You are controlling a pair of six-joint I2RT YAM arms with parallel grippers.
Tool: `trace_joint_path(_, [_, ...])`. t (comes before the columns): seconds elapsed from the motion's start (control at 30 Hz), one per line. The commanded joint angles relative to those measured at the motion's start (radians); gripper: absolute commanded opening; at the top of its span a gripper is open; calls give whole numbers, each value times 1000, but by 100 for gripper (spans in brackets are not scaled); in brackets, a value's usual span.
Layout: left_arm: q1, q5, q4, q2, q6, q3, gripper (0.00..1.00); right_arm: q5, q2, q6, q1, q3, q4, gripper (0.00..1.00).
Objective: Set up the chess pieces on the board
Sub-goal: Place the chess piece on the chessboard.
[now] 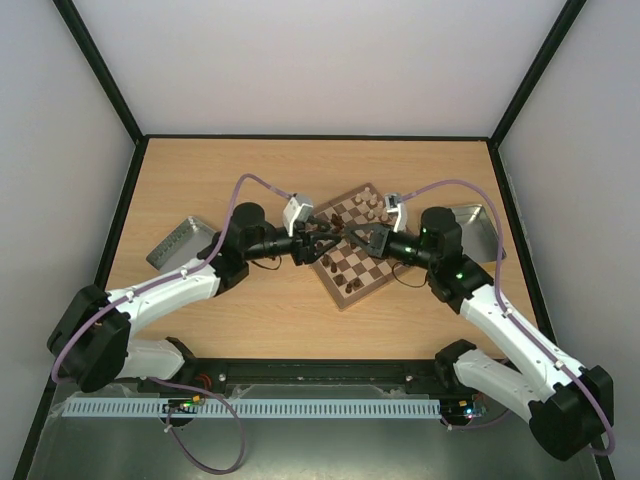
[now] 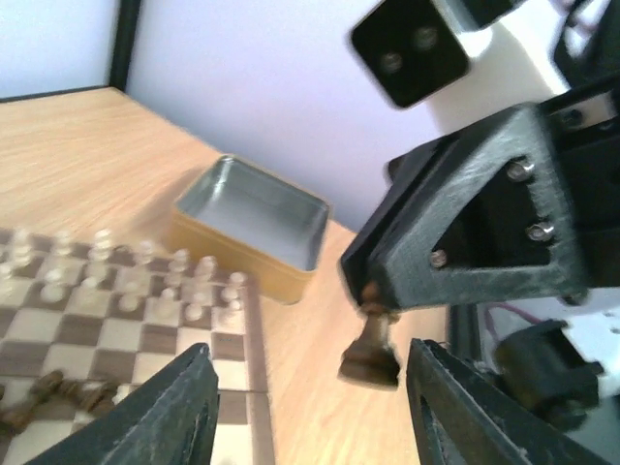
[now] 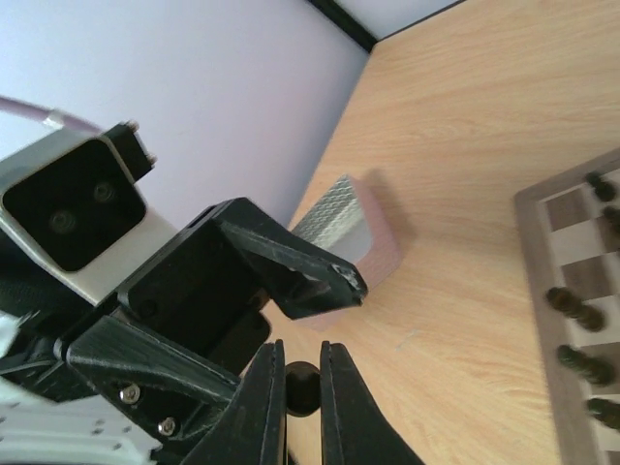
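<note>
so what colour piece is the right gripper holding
Dark brown piece; shows best in the left wrist view.

My table is a pale wood-grain top with a black edge. The board lies flat on it near the middle, turned cornerwise to me. Well off to my left a grey tin rests askew close to the table's edge. On my right, near the board, sits a gold-sided tin, open side up.
</note>
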Motion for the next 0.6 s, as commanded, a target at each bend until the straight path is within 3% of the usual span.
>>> trace_joint_path(0.0, [11,-270,-47,-33,-39,-41,61,179,31,-109,2,66,-129,2])
trace_joint_path(0.07, [18,-413,-94,-64,-72,-65,67,260,59,-154,4,79,-188,2])
trace_joint_path(0.23, [45,-600,-170,-139,-115,-110,71,439,161,-212,40,87,-248,2])
trace_joint_path(0.43, [55,-648,-216,-167,-118,-115,73,686,282,-233,153,77,-298,2])
trace_joint_path(0.57, [58,-647,-219,-157,-120,-113,73,761,355,-223,208,68,-317,2])
